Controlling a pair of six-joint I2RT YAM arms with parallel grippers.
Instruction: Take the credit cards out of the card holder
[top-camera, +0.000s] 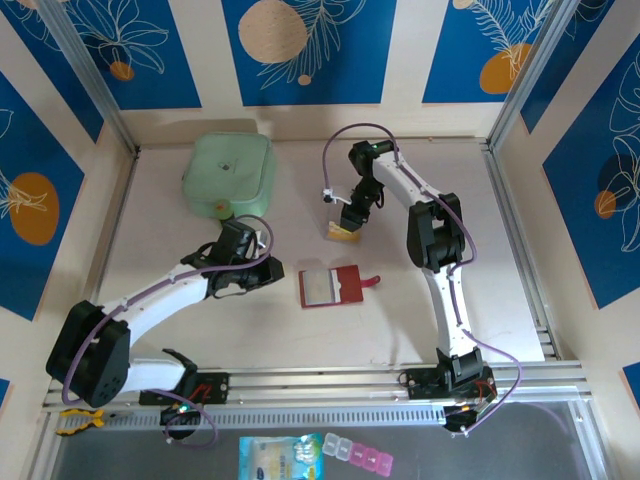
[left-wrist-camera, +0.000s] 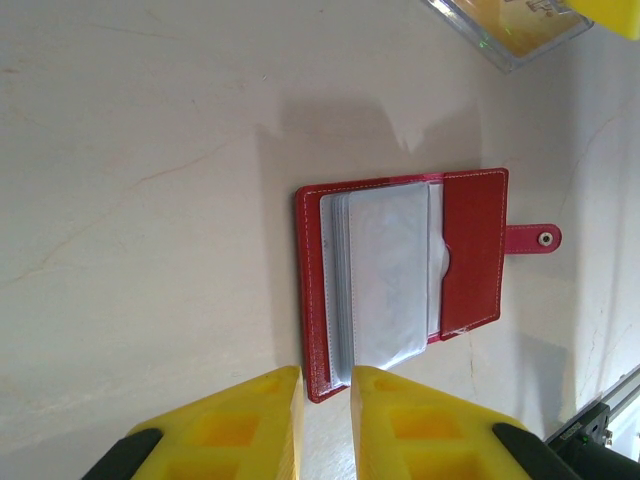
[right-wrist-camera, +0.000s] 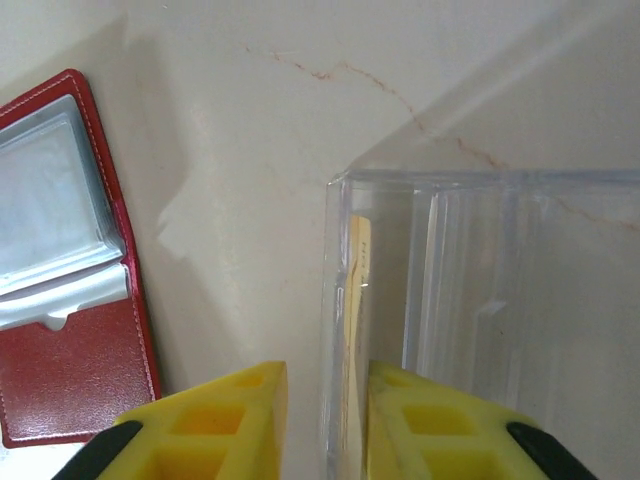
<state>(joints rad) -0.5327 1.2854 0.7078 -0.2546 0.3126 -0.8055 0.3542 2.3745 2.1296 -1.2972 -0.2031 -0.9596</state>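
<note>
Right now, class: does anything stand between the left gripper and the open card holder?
Nothing visible does. In the left wrist view the left gripper is at the near edge of the card holder, with bare table beside it.

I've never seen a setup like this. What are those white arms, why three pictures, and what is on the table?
Two robot arms are bolted at the table's near edge. One picture looks down from above; the other two come from cameras on the wrists, so yellow fingers show at the bottom. The red card holder lies open on the table, the left gripper just at its edge. The right gripper straddles the wall of a clear plastic box with a yellowish card inside. A mint-green case sits further back.
</note>
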